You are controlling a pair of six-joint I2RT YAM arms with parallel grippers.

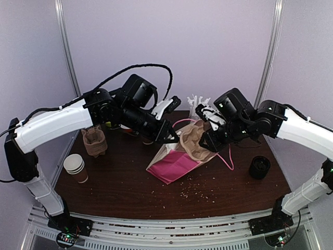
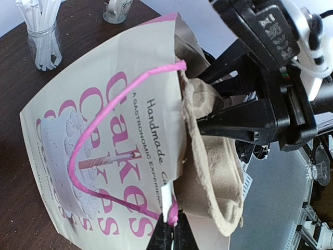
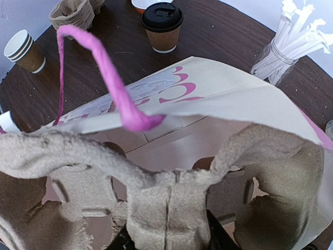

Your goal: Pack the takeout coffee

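- The left gripper [image 2: 167,235] has its fingers pinched close together on the rim of a white and pink paper bag [image 1: 174,162]. It grips right where one end of the bag's pink cord handle [image 2: 99,130] is fixed.
- The bag is held up above the dark brown wooden tabletop [image 1: 130,188] with its bottom towards the near edge. Its open mouth is lifted up between the two arms, and the side facing up is printed with pink lettering and a cake.
- The right gripper [image 1: 208,141] is clamped on a moulded brown pulp cup carrier [image 3: 166,203]. Its fingers sit on either side of the carrier's middle ridge.
- The carrier is partway inside the mouth of the bag. Its cup wells sit under the upper paper wall and its near edge sticks out.
- The takeout coffee [image 3: 162,26], a small brown paper cup with a round black plastic lid, stands upright on the tabletop beyond the bag. It is outside the bag and apart from it, and neither gripper touches it.
- A stack of lidless brown paper cups with white insides [image 1: 76,167] stands near the left edge of the tabletop.
- A stack of spare brown pulp carriers [image 1: 94,140] sits just behind those cups.
- A clear jar of white paper-wrapped straws [image 3: 283,47] stands at the far side, behind the bag.
- A squat black cylinder of stacked lids [image 1: 259,167] sits on the right, well apart from the bag.
- Pale crumbs are scattered over the near part of the tabletop.
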